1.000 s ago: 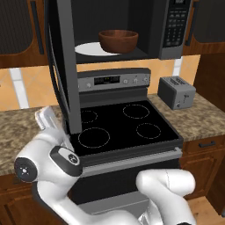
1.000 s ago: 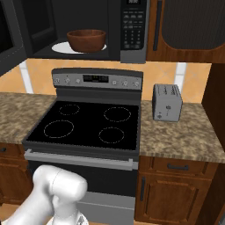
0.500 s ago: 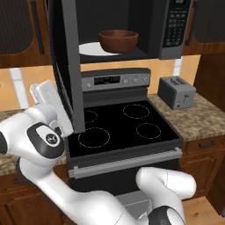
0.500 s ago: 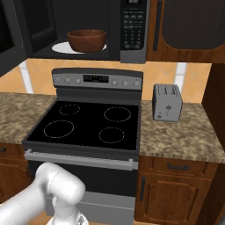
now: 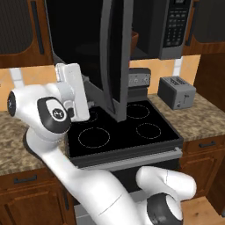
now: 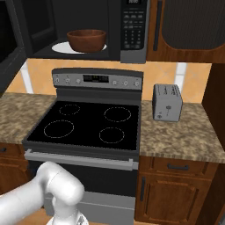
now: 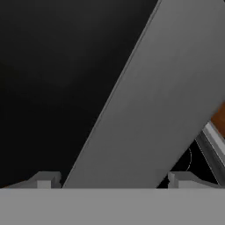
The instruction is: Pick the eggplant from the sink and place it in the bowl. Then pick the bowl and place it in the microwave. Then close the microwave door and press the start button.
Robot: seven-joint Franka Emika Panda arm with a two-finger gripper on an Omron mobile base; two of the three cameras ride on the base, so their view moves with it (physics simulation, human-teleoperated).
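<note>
While pincer (image 7: 114, 182) sits spread against microwave door (image 5: 115, 57), a push off the steel frame could slip, leaving door ajar, bowl (image 6: 86, 40) inside.

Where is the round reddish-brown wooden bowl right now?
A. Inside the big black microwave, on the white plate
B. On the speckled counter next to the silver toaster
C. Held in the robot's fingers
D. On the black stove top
A. In the right base view the round reddish-brown wooden bowl sits on the white turntable plate inside the black microwave, above the black stove, far from the silver toaster.
</note>
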